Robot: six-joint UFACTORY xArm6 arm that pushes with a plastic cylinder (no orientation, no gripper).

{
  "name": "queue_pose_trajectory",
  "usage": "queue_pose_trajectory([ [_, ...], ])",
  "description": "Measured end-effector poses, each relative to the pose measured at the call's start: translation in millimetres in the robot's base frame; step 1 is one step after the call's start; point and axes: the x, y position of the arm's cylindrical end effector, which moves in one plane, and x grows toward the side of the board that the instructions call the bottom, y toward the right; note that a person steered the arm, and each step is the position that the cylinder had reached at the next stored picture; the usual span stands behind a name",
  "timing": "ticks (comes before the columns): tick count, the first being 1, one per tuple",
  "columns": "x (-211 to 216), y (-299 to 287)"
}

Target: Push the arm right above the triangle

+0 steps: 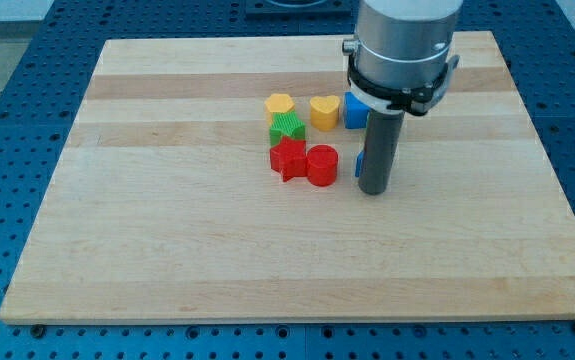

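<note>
My tip rests on the board to the right of the block cluster, close to the red cylinder. A red star touches the cylinder's left side. Above them sit a green block, a yellow hexagon-like block and a yellow heart. A blue block lies right of the heart, partly hidden by the arm, so I cannot make out its shape. A sliver of a second blue block shows at the rod's left edge; the rest is hidden behind the rod.
The wooden board lies on a blue perforated table. The arm's grey body covers the board's upper right part.
</note>
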Motion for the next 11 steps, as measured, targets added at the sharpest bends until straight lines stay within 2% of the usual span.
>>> queue_pose_trajectory([
  [1,4.2,69.4],
  [3,6.2,126.4],
  [5,19.2,33.3],
  [7,10.8,31.2],
  [8,7.2,-7.3],
  [10,-5.0,73.2],
  [11,-33.9,75.2],
])
